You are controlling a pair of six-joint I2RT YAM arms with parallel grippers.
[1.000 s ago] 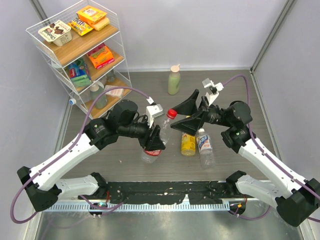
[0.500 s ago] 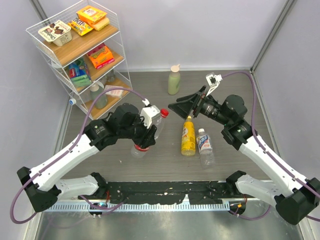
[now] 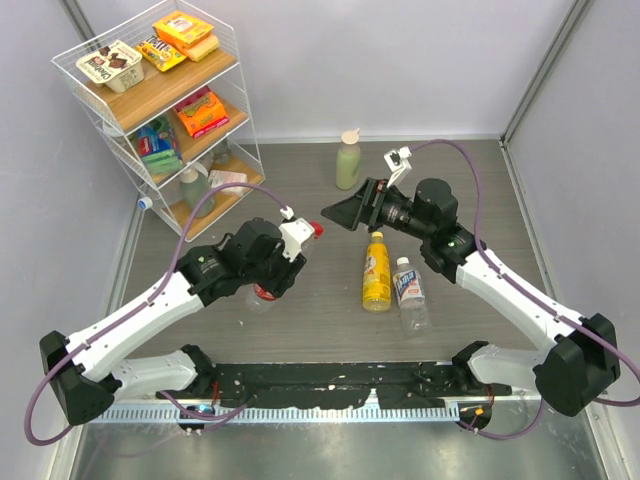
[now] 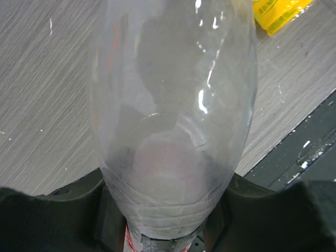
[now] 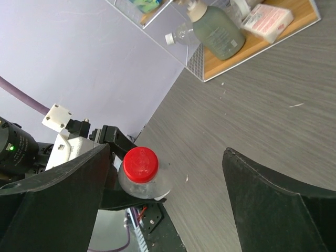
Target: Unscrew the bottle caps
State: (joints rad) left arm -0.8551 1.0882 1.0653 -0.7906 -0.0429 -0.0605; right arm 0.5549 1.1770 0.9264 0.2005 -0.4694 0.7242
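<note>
Left hand [image 3: 288, 262] grips the bottle [image 4: 173, 131]; the right hand [image 5: 167, 157] gapes wide with the red cap [image 5: 140, 164] beside one finger, so closing off-centre could slip off it and skew the bottle.

The small round red plastic cap [image 5: 140, 164] is on the neck of a tilted clear plastic bottle [image 4: 173, 131]. The small yellow cap [image 3: 377, 236] and the pale blue-white cap [image 3: 403, 262] are on a yellow bottle [image 3: 376, 282] and a clear labelled bottle [image 3: 411, 298] lying side by side on the table [image 3: 480, 200].
</note>
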